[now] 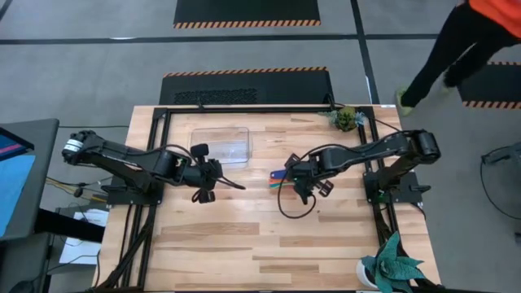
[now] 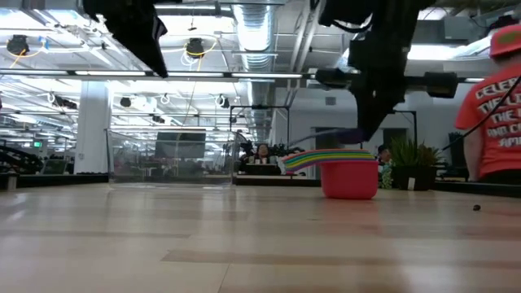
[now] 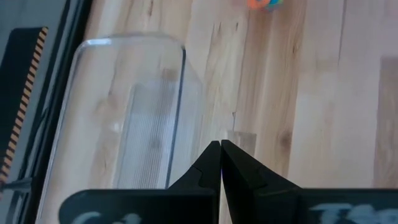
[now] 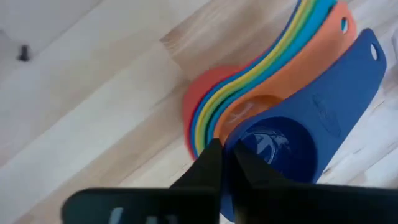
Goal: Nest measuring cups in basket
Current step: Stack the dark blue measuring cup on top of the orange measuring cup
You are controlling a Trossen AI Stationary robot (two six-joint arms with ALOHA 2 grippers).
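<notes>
The measuring cups stand nested on the table right of centre, red outermost, with their coloured handles fanned out together. My right gripper is over the stack, shut on the dark blue cup. The clear basket rests on its base at the far left of the table. My left gripper is shut and hovers above the wood just beside the basket's near right corner, fingers pointing toward the cups. My right gripper pinches the dark blue cup at its bowl rim, on the side away from the handle, one finger inside the bowl and one outside. The fingers come slanting down from the table's right. The cup is uppermost; its handle shows level, above the other handles.
A small plant stands at the far right corner and a larger one at the near right corner. A person in orange walks beyond the far right edge. Black frame rails border the table. Bare wood spans the near half.
</notes>
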